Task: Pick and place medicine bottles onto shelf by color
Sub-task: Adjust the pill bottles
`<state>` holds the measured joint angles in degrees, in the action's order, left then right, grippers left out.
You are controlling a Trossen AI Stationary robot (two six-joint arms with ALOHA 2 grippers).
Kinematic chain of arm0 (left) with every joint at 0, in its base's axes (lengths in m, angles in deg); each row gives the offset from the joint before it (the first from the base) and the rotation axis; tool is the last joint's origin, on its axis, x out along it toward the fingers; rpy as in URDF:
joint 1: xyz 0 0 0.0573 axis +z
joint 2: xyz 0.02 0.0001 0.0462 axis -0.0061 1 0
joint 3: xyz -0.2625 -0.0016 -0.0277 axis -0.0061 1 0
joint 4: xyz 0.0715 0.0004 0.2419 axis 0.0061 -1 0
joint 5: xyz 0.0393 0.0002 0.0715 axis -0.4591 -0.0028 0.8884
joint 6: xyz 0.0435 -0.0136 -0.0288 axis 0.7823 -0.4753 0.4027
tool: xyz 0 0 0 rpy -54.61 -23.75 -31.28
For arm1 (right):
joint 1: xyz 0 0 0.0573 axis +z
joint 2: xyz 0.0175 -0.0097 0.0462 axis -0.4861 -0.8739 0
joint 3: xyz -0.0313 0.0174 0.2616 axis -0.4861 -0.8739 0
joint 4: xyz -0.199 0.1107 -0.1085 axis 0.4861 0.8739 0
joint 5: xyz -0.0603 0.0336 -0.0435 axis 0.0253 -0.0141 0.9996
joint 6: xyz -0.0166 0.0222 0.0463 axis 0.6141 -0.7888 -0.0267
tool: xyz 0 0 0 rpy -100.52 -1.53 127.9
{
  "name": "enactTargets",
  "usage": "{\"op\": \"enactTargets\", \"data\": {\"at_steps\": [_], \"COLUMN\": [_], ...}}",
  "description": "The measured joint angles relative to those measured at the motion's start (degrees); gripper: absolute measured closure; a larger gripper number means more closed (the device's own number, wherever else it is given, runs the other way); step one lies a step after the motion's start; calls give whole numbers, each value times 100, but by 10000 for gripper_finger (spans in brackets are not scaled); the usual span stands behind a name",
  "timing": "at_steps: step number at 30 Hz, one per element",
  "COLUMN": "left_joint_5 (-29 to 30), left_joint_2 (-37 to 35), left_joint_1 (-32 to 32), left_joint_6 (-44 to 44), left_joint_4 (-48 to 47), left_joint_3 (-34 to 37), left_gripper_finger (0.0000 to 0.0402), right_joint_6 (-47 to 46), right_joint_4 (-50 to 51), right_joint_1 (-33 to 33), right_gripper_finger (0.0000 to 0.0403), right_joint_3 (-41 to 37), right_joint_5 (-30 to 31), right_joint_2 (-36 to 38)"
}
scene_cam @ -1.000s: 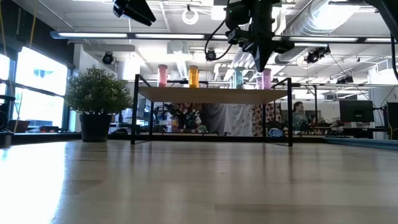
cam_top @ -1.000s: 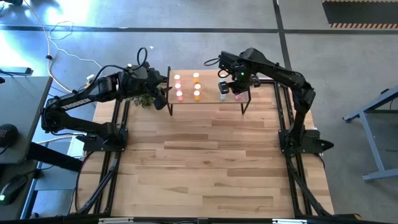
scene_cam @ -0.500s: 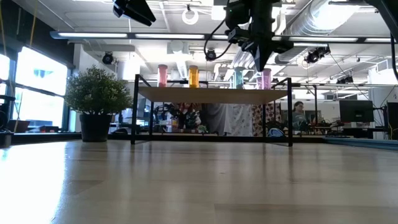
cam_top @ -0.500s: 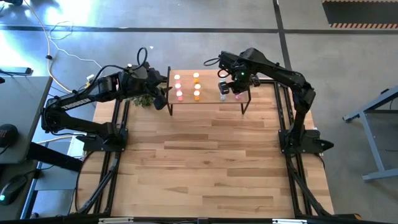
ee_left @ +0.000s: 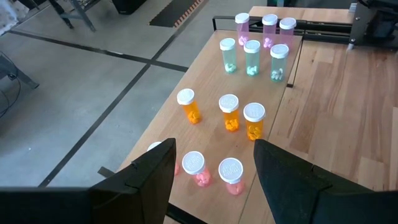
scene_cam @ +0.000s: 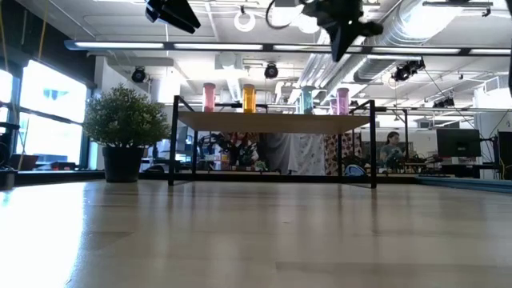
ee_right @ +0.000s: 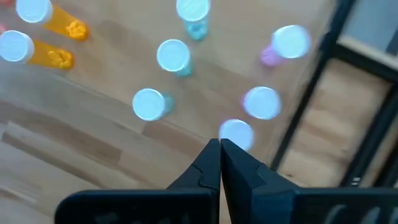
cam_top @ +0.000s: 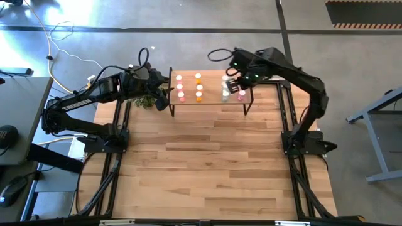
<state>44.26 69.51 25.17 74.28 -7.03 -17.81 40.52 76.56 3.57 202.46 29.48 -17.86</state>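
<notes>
High view shows the shelf [cam_top: 207,100] — a low light-wood slab on thin black metal legs — standing at the far edge of the plank-topped counter [cam_top: 207,163]. On it the medicine bottles [cam_top: 198,87] stand upright in colour groups: small clear-tinted cylinders with flat pale caps, pink at the left, then orange, then pale green, with more pink at the right end. The left wrist view shows pills inside them.

The right claw [cam_top: 235,73] hangs above the shelf's right end, its dark fingers pressed together and holding nothing. A second ago it sat lower, right among the right-hand bottles; now it is raised. The left claw [ee_left: 211,171] has not moved — it hovers off the shelf's left end, fingers parted, empty.

From the low view only the front bottle of each row can be made out, and both claws are cut off at the frame's top. A potted plant [scene_cam: 124,132] stands left of the shelf.
</notes>
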Motion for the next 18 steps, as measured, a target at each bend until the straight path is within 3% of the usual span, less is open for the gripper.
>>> {"op": "enactTargets", "data": {"at_steps": [6,13,18], "left_joint_5": [-2,-2,-63], "left_joint_2": [0,0,0], "left_joint_1": [0,0,0], "left_joint_6": [-17,-17,-18], "left_joint_4": [-3,-6,-7], "left_joint_3": [0,0,0], "left_gripper_finger": [195,195,195], "right_joint_6": [-149,-712,-927], "right_joint_4": [-96,-1381,-2249], "right_joint_1": [311,460,408], "right_gripper_finger": [400,403,403], "right_joint_3": [-521,-2242,-2923], "right_joint_5": [718,546,240], "right_joint_2": [735,1880,2156]}}
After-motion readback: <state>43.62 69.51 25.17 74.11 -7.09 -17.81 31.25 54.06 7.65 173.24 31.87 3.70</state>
